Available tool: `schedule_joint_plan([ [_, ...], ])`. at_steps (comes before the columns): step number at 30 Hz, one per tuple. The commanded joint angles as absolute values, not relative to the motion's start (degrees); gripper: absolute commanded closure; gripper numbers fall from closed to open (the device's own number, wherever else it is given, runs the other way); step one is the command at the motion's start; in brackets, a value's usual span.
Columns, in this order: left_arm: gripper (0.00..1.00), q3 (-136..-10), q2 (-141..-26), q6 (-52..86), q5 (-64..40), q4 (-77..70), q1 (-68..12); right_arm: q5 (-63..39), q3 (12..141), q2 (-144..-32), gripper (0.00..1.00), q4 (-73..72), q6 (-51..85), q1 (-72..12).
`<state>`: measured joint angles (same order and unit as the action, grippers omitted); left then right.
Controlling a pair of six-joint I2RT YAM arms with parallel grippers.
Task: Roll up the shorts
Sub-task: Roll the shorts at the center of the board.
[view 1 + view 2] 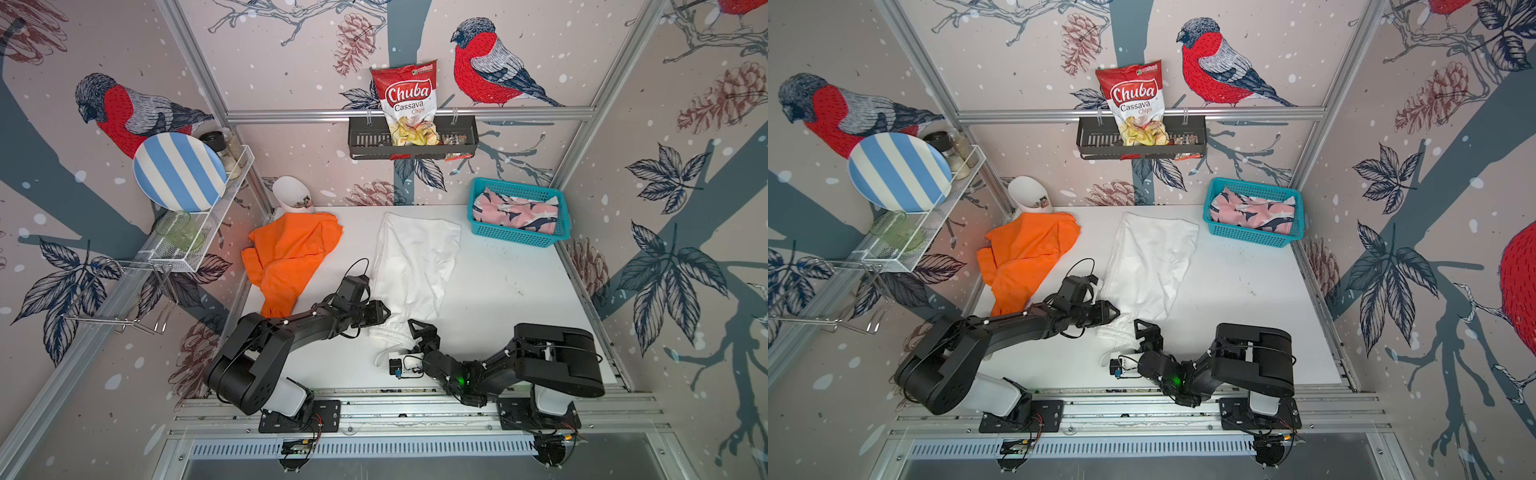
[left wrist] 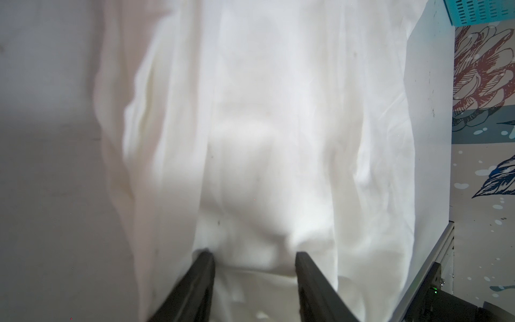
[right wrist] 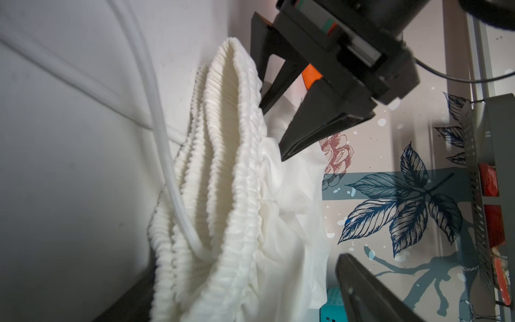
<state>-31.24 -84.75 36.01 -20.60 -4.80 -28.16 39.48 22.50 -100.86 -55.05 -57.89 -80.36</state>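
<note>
My right fingers (image 3: 359, 281) were spread wide, with the bunched waistband (image 3: 223, 167) of the white shorts (image 1: 415, 257) between them. My left fingers (image 2: 200, 278) were spread too, tips down on the cloth just past the waistband. I worried the right fingers might catch only the loose drawstring (image 3: 156, 111) or one layer, so the roll would start crooked. The thin cloth could also slide on the surface (image 1: 498, 316). The shorts lay flat, their long way running away from my fingers, waistband close, leg ends far. Beyond the left fingers lay the orange shorts (image 1: 291, 253). Far past the right ones, the pink shorts (image 1: 515, 212) sat in a basket (image 1: 515, 240).
</note>
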Motion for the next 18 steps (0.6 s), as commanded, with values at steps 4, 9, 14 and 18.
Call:
schedule_joint_plan([
  [4,0.47,-30.7,-83.1,36.1,-16.9,10.0,-27.9,37.1,23.4,-101.2,0.55,-51.4,-60.1,-81.0],
  [9,0.47,-31.8,-78.6,36.6,-17.4,13.0,-28.0,36.2,24.2,-98.4,0.66,-46.5,-58.4,-81.9],
  [14,0.46,-31.3,-75.0,39.3,-18.1,12.4,-30.9,30.6,27.6,-92.0,1.00,-30.5,-48.2,-81.1],
  [18,0.51,-29.9,-77.9,39.2,-16.6,11.2,-31.5,19.0,32.7,-86.6,1.00,-14.5,-34.4,-77.7],
])
